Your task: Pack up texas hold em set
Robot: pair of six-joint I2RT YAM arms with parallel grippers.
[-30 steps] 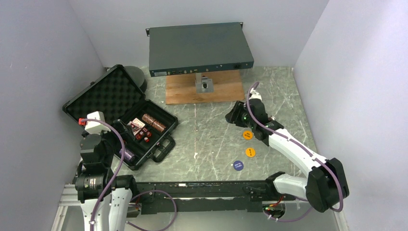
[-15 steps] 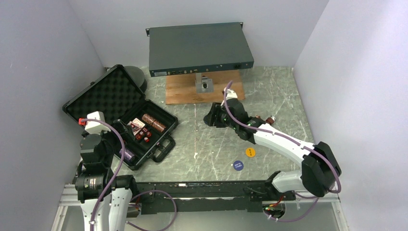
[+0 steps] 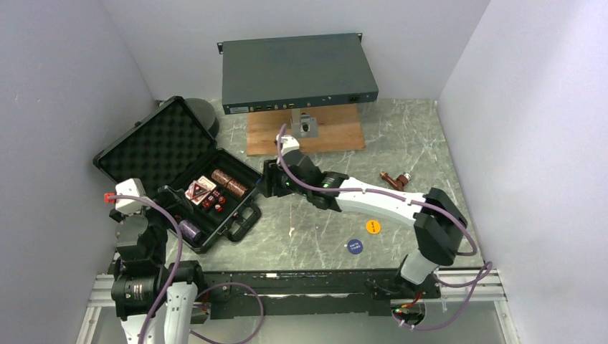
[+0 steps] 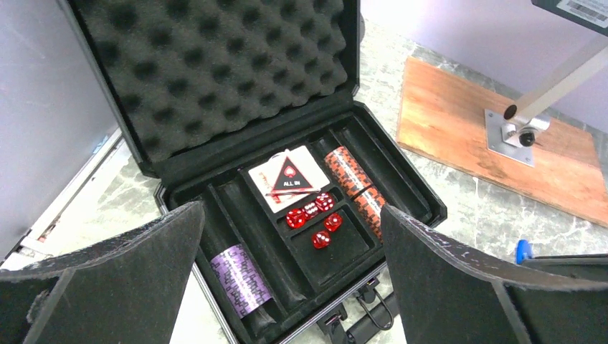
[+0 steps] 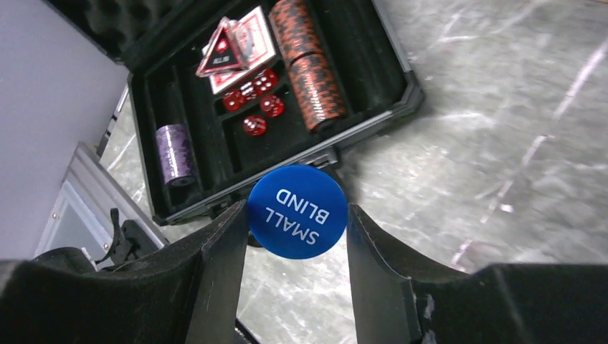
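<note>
The grey marble-patterned table [image 3: 430, 143] carries a big flat grey metal box [image 3: 297, 72] on a stand over a wooden board [image 3: 337, 136] at the far side. At the left lies the black hard-shell briefcase [image 3: 154, 147], lid thrown back to show egg-crate foam. A black round spool [image 3: 204, 115] is mostly hidden behind that lid. The right arm reaches across the table, and the right gripper [image 5: 295, 233] pinches a blue round disc [image 5: 297, 211] printed SMALL BLIND by its edges, just at the case's front rim. From above only a bit of this disc can be seen at the fingertips. The left gripper [image 4: 290, 215] hangs over the case's near side with its claw spread wide and nothing between the pads; only their tips show. In the tray, a brown chip roll [image 4: 356, 183] fills a right-hand groove, and a purple chip roll [image 4: 240, 276] lies at the near end of a left one. A red card deck [image 4: 287, 183] sits between them under a triangular ALL IN marker, with five tiny red dice [image 4: 315, 215] just beside it. On the bare table near the right arm's base lie an orange round disc [image 3: 373, 226] and a second blue disc [image 3: 354, 246], close together. Farther right is a small brown object [image 3: 393, 179], too small to identify.
</note>
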